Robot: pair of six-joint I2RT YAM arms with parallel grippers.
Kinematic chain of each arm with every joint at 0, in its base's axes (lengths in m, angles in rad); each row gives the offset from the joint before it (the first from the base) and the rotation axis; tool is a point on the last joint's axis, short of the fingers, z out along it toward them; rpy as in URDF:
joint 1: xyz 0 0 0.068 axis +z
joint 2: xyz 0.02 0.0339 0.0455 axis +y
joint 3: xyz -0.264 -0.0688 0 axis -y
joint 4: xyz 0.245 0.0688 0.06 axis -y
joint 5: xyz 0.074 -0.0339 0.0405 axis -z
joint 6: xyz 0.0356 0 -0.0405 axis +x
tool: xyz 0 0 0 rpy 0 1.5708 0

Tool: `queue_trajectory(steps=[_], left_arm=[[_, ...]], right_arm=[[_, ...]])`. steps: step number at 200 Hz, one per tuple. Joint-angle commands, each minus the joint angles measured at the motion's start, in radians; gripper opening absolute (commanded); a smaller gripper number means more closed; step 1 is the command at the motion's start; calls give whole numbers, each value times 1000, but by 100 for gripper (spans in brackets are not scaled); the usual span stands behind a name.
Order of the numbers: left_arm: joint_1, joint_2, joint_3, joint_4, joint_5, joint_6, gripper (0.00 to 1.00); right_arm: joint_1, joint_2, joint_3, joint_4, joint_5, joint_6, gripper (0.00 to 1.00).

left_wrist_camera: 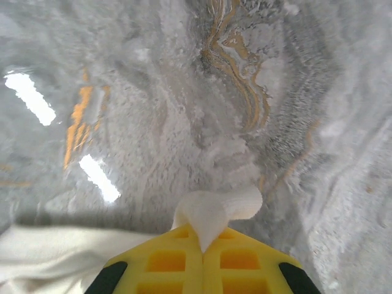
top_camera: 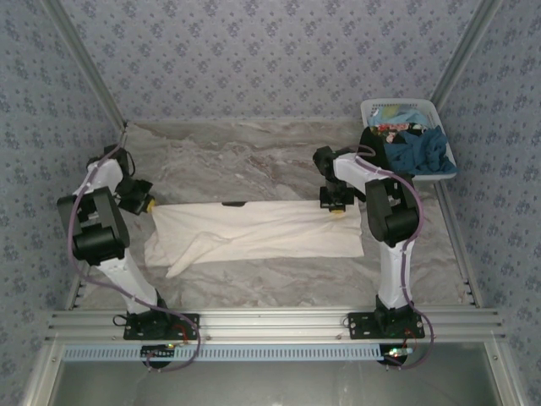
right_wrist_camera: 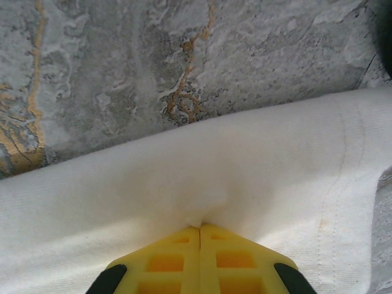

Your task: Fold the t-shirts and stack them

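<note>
While the off-white t-shirt (top_camera: 262, 233) lay in a long band across the marbled table (top_camera: 254, 152), the left gripper (top_camera: 150, 204) and right gripper (top_camera: 337, 211) each pinched its far edge. The left's thin nip might slip under uneven pulling. The white basket (top_camera: 372, 106) held a teal-blue shirt (top_camera: 418, 150) and a black shirt (top_camera: 372, 139).

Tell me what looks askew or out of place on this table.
On the off-white t-shirt, a crumpled flap juts out at an angle from the near-left corner, so the folded strip's edge is not straight there. At the far right, black cloth hangs over the left rim of the white basket.
</note>
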Motion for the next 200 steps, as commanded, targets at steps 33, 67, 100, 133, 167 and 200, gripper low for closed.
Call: queue_trajectory(steps=[33,67,100,133,167,200], left_arm=[[57,24,33,-11,-48,16,9],[65,194,159,27,27,129,25],[60,168,174,-4,-50,168,39],[-14,-73,37,-44,-165,195,43],[-111,-284,-231,8,-52,196,43],[-120,-275,-371,35,58,239,39]], right_arm=[[-20,88,23,4,37,-6,0],[-19,99,41,0,36,-15,0],[-17,81,56,13,42,-31,0],[15,5,81,5,56,-52,12],[40,-134,7,137,-94,-89,34],[104,-223,-78,272,-374,-116,41]])
